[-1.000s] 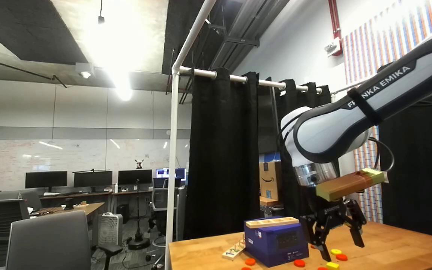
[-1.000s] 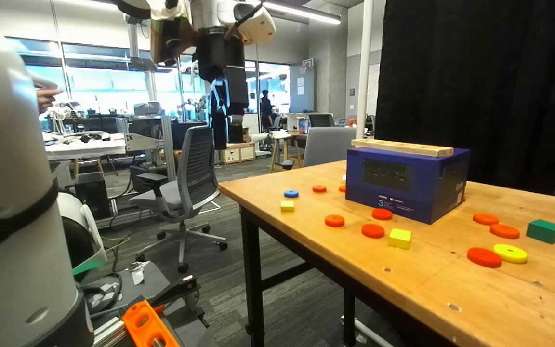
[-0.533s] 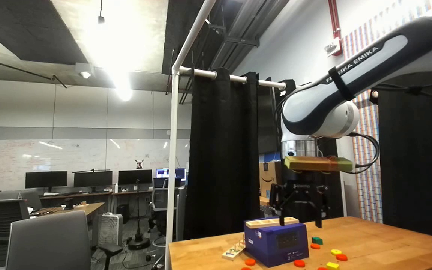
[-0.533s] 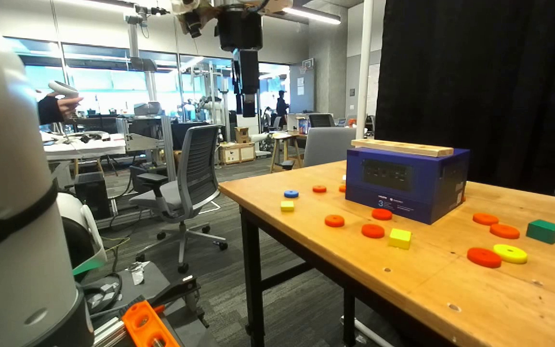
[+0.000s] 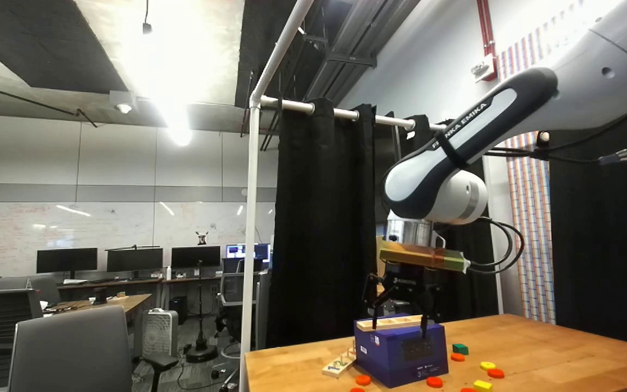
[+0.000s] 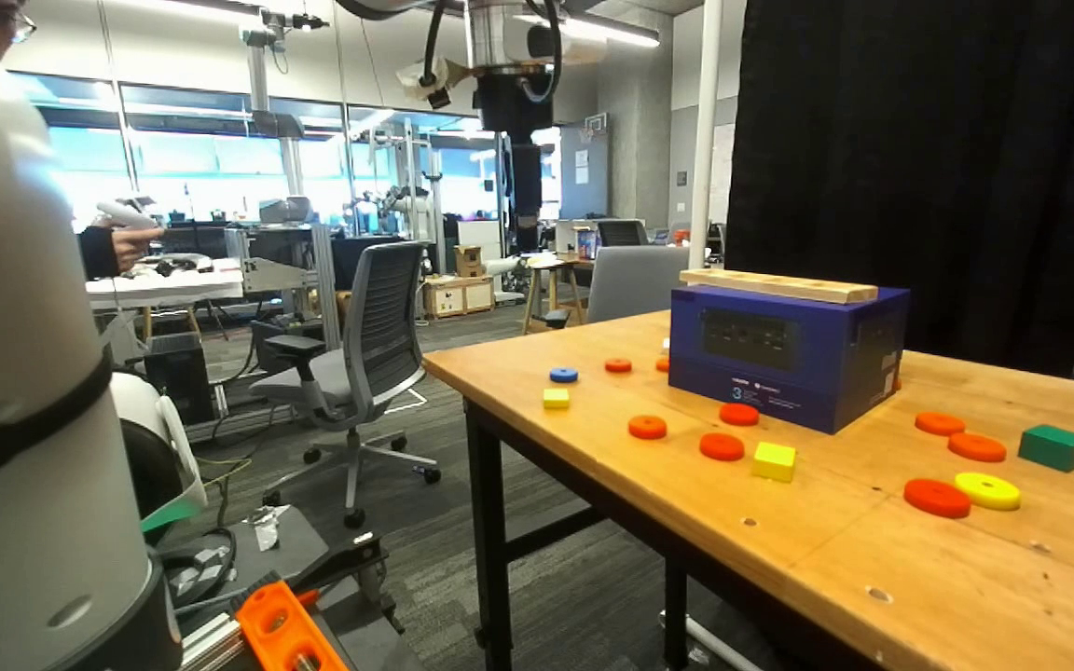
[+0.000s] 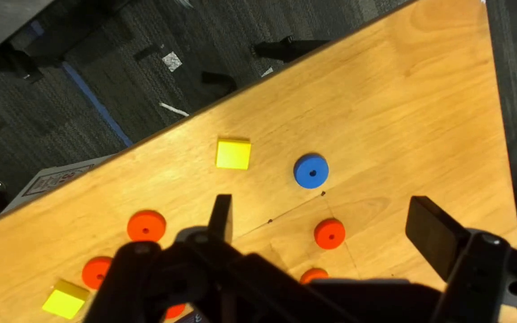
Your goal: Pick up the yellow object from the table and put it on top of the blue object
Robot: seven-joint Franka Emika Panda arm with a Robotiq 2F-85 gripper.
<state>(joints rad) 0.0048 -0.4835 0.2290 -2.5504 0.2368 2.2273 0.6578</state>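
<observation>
A low yellow square piece (image 6: 556, 399) lies near the table edge; in the wrist view it (image 7: 233, 154) is beyond the left fingertip. A larger yellow block (image 6: 774, 461) and a yellow disc (image 6: 988, 490) also lie on the table; I cannot tell which yellow piece is meant. The dark blue-purple box (image 6: 798, 363) stands on the table with a pale wooden strip on top; it also shows in an exterior view (image 5: 379, 354). My gripper (image 7: 321, 211) is open and empty, pointing down above the table. It shows in both exterior views (image 5: 399, 329) (image 6: 527, 244), apart from all pieces.
A blue disc (image 7: 311, 171) and several orange-red discs (image 7: 330, 233) lie on the wooden table (image 7: 433, 103). A green block (image 6: 1055, 447) lies beyond the box. A pegged number board (image 5: 339, 363) lies beside the box. A grey chair (image 6: 383, 326) stands near the table edge.
The arm has swung leftward in an exterior view, rightward in both steps of the other camera's picture. The gripper went from tilted to nearly upright and rose slightly lately. The table pieces have not moved.
</observation>
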